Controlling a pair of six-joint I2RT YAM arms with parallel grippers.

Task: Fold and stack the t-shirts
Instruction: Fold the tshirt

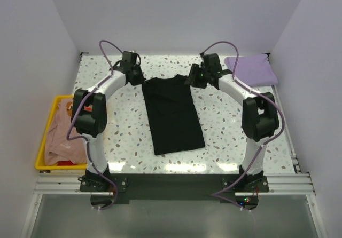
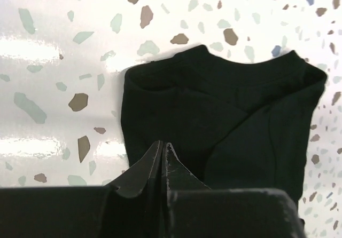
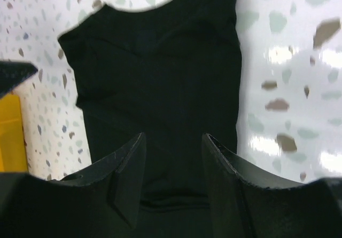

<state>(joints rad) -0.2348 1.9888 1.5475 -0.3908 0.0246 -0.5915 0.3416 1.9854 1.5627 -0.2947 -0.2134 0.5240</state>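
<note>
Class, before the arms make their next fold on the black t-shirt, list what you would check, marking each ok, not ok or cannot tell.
1. Black t-shirt flat, sleeves folded in: ok.
2. Left pincer open: not ok, shut.
3. Right pincer open above the shirt: ok.
4. Lavender t-shirt folded, set aside: ok.
5. Peach t-shirt folded: not ok, crumpled in yellow tray.

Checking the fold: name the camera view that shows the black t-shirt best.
Top external: the black t-shirt lies there as a long folded strip, seen from collar to hem. The left wrist view shows only its collar end; the right wrist view shows the collar end too, partly hidden by the right gripper.
</note>
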